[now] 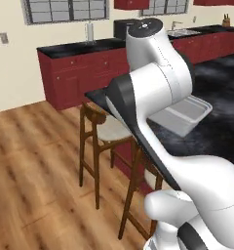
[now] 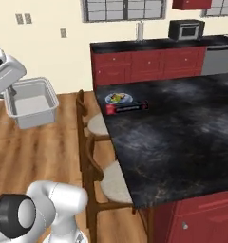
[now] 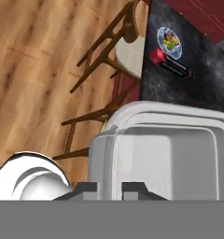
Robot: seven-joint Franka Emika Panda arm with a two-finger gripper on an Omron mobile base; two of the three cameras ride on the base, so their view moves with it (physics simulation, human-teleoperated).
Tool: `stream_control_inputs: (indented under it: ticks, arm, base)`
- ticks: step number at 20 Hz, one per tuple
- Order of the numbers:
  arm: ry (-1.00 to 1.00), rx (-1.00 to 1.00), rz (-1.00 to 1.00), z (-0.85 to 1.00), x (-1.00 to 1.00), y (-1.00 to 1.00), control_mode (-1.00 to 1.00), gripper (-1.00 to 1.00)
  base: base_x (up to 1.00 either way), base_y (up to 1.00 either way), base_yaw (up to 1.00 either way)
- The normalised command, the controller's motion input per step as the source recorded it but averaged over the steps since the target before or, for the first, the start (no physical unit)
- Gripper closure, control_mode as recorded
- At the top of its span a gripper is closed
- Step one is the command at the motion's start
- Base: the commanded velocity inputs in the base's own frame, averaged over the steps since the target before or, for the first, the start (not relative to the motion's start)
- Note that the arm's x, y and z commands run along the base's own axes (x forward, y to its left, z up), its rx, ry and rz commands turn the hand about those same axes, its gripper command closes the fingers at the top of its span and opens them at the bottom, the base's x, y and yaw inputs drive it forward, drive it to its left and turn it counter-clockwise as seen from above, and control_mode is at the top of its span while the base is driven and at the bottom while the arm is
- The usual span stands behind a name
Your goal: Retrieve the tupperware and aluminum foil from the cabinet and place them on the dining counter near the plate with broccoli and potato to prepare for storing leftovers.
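My gripper (image 3: 111, 188) is shut on the rim of the tupperware (image 3: 165, 149), a shallow grey-clear container that hangs in the air. The right base view has the tupperware (image 2: 30, 102) over the wooden floor, left of the dining counter (image 2: 182, 137). From the left base, the tupperware (image 1: 187, 114) juts out from behind my arm. On the counter's far left corner sits the plate (image 2: 118, 98) with broccoli and potato. The black aluminum foil (image 2: 128, 107) box lies right beside it. The hand view shows the plate (image 3: 170, 42) and the aluminum foil (image 3: 172, 66) ahead. A red wall cabinet (image 2: 192, 4) hangs at the top.
Two wooden chairs (image 2: 94, 126) with pale seats stand along the island's left side, between the tupperware and the counter. A red base unit with a black top (image 2: 149, 45) runs along the far wall and carries a microwave (image 2: 186, 29). Open wooden floor (image 1: 36, 161) lies to the left.
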Motion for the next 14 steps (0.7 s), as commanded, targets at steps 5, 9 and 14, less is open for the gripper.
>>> stream_control_inputs:
  ticks: [5, 9, 14]
  arm:
    - [0.0, 0.0, 0.0, 0.0, 0.0, 0.0, 1.0, 1.0]
    - [0.0, 0.0, 0.0, 0.0, 0.0, 0.0, 1.0, 1.0]
    - [0.0, 0.0, 0.0, 0.0, 0.0, 0.0, 1.0, 1.0]
  base:
    - [0.06, 1.0, -0.37]
    - [-0.3, 1.0, -0.23]
    - [0.83, 1.0, -0.5]
